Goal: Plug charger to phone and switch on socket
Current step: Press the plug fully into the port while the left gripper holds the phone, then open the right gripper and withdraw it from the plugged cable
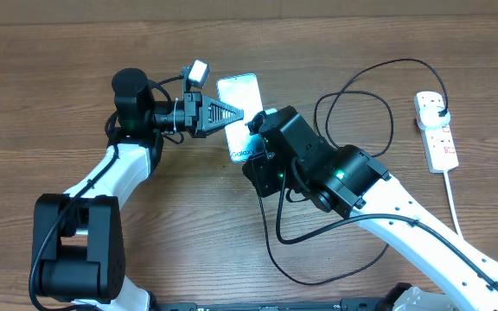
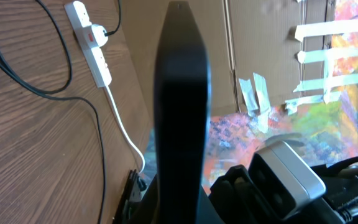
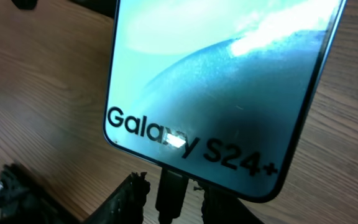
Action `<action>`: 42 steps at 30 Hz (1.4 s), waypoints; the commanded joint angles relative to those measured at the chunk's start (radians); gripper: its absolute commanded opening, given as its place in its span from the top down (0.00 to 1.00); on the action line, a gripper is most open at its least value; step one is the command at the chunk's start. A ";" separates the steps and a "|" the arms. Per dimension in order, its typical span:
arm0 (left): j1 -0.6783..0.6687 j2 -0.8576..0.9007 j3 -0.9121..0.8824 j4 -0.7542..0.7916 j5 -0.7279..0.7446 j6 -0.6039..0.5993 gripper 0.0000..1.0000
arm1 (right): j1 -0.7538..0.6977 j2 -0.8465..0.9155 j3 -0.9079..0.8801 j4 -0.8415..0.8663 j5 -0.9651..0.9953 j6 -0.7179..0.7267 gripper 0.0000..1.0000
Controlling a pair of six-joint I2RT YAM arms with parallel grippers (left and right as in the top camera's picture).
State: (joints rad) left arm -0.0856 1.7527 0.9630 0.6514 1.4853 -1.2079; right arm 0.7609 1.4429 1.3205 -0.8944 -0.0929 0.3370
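Observation:
The phone is held face up above the wooden table, its light blue screen reading "Galaxy S24+". The charger's connector tip sits in the phone's bottom edge. My right gripper straddles that tip, open, with a gap on each side. The black cable loops away to its black plug in the white socket. My left gripper is shut, its tip on the phone's left side. In the left wrist view the phone, seen edge-on, fills the middle, with the socket beyond.
A thick white cord runs from the socket toward the table's front right. Loose black cable loops lie under and in front of the right arm. The right arm's camera housing sits close beside the left fingers.

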 commanded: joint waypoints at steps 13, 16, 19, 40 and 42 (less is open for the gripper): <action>-0.019 -0.004 0.013 0.004 0.023 0.027 0.96 | -0.008 0.007 0.014 -0.095 -0.084 0.060 0.61; -0.019 -0.004 0.013 0.004 0.023 0.026 0.96 | -0.008 0.007 0.014 -0.092 -0.084 0.060 0.74; -0.019 -0.004 0.013 0.004 0.023 0.027 0.96 | -0.008 0.007 0.014 -0.079 -0.084 0.060 0.85; -0.051 -0.004 0.012 0.004 0.097 0.058 0.96 | -0.008 0.007 0.053 0.132 0.077 0.010 0.96; -0.072 -0.004 0.012 0.004 0.097 0.061 0.96 | -0.008 0.007 0.061 0.151 0.077 -0.016 0.96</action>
State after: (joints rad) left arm -0.0715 1.7527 0.9863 0.6586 1.4502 -1.1961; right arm 0.7609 1.4525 1.3144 -0.8597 -0.0948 0.3786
